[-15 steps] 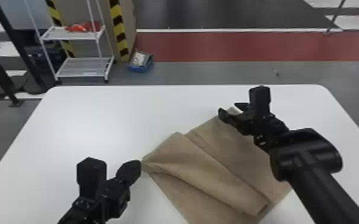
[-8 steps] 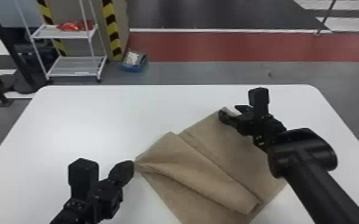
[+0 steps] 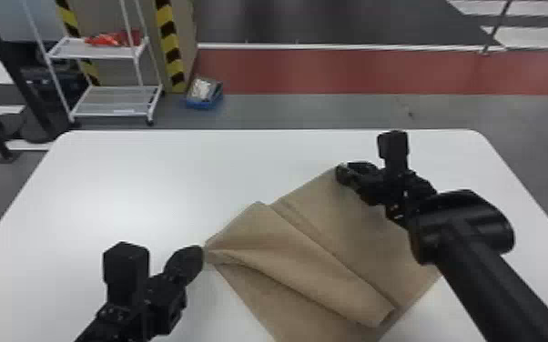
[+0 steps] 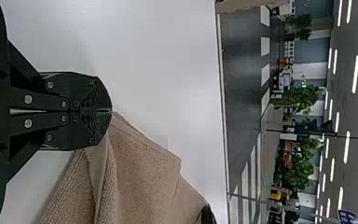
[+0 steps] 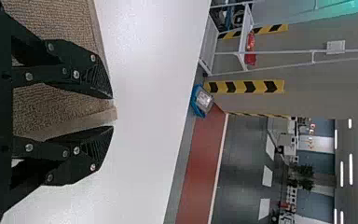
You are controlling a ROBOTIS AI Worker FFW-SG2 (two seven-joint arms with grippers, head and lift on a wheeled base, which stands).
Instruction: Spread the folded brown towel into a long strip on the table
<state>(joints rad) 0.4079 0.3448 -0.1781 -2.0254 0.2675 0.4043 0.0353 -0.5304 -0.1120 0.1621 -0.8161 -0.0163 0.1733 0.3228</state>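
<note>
On the floor past the table (image 3: 150, 182), I see one blue bin (image 3: 203, 104) with pale and dark items (image 3: 203, 88) in it; I can't make out how many. Just beside it stands one white rack (image 3: 118, 102) with two shelves in sight, the upper one holding red items (image 3: 114, 38).

My left arm (image 3: 118, 314) comes in from the bottom edge of the head view. Its gripper, the left gripper (image 3: 199, 255), has its fingers clenched on a corner of the towel (image 3: 341, 248); in the left wrist view the tips meet over the cloth. My right arm (image 3: 491, 282) slants in from the bottom right, over the towel's right side. The right gripper (image 3: 350, 170) is at the far corner, fingers parted, and in the right wrist view the towel's corner lies between them, ungripped.

I count one brown towel, on the near, right-hand part of the table, set diagonally, with a folded flap lying across its middle.
</note>
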